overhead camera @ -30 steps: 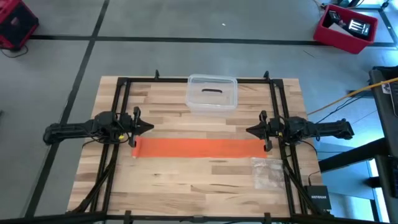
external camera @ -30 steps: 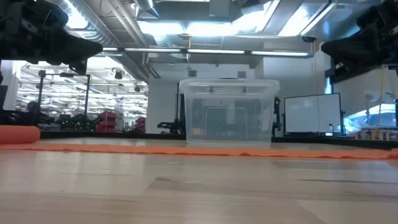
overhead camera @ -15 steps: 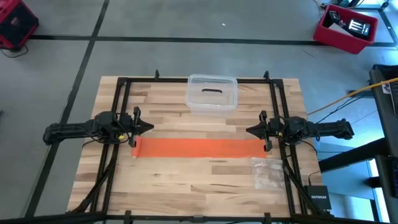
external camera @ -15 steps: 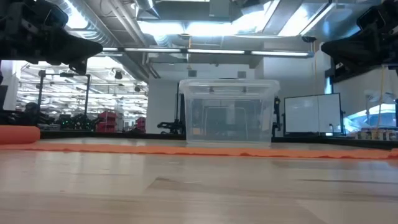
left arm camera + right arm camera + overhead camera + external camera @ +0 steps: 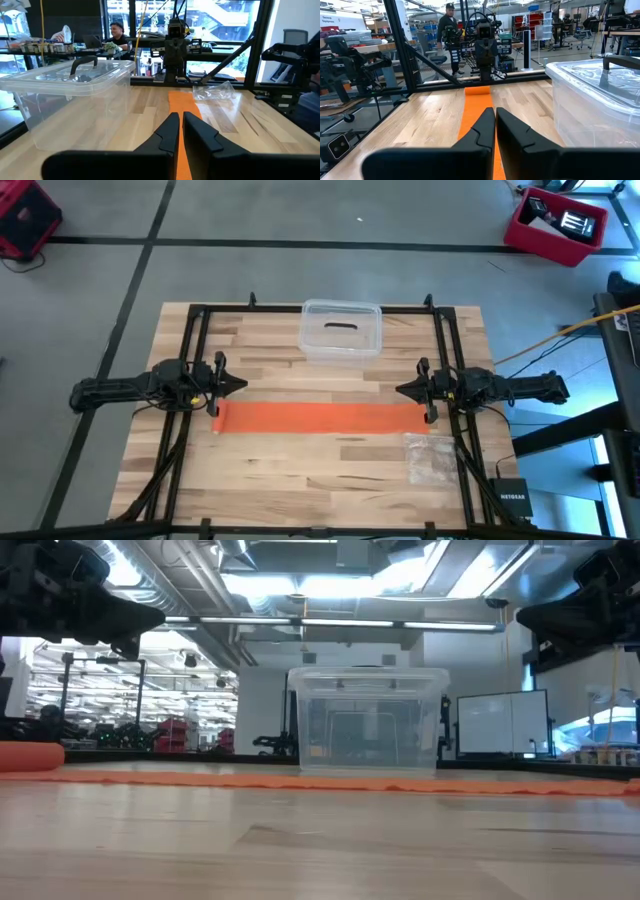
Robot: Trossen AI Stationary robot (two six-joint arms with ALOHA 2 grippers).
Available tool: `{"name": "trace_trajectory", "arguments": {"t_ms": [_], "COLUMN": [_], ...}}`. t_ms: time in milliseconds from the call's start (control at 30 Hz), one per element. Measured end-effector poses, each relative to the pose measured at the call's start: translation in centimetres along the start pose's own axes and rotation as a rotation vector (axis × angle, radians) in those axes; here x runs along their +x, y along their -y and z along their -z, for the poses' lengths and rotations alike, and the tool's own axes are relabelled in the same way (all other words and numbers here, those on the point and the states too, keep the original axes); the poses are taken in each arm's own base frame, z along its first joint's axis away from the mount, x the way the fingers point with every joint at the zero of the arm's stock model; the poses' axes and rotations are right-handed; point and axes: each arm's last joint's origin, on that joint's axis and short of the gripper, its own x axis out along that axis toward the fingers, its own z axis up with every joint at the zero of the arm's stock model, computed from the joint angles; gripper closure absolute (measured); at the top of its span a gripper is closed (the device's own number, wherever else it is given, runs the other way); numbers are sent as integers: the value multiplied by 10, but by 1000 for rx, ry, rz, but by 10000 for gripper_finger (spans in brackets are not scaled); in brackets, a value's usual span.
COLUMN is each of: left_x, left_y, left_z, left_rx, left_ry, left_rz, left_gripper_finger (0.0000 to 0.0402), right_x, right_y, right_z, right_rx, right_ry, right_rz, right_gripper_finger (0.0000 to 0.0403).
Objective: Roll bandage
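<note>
Orange bandage (image 5: pixel 320 417) flat, claws at ends

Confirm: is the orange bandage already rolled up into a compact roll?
No, the bandage lies flat as a long strip across the table in the high view.

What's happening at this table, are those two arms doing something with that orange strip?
Nothing is being handled at this moment. The bandage lies flat and stretched across the wooden table, with only a small roll at the left arm's end. The left gripper and right gripper hover shut above its two ends, facing each other and holding nothing. A clear plastic box sits behind the strip, and a crinkled plastic bag lies near the right arm.
</note>
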Motion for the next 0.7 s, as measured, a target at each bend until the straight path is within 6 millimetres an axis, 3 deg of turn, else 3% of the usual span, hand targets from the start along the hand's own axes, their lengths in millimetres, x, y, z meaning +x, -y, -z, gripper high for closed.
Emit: {"name": "trace_trajectory", "arguments": {"t_ms": [600,700], "left_x": [0,0], "left_y": [0,0], "left_z": [0,0], "left_rx": [0,0], "left_ry": [0,1], "left_rz": [0,0], "left_gripper_finger": [384,384], "right_x": [0,0], "right_y": [0,0], "right_z": [0,-1], "right_rx": [6,157], "right_ry": [3,5], "right_rz": [-1,-16], "right_gripper_finger": [384,384]}}
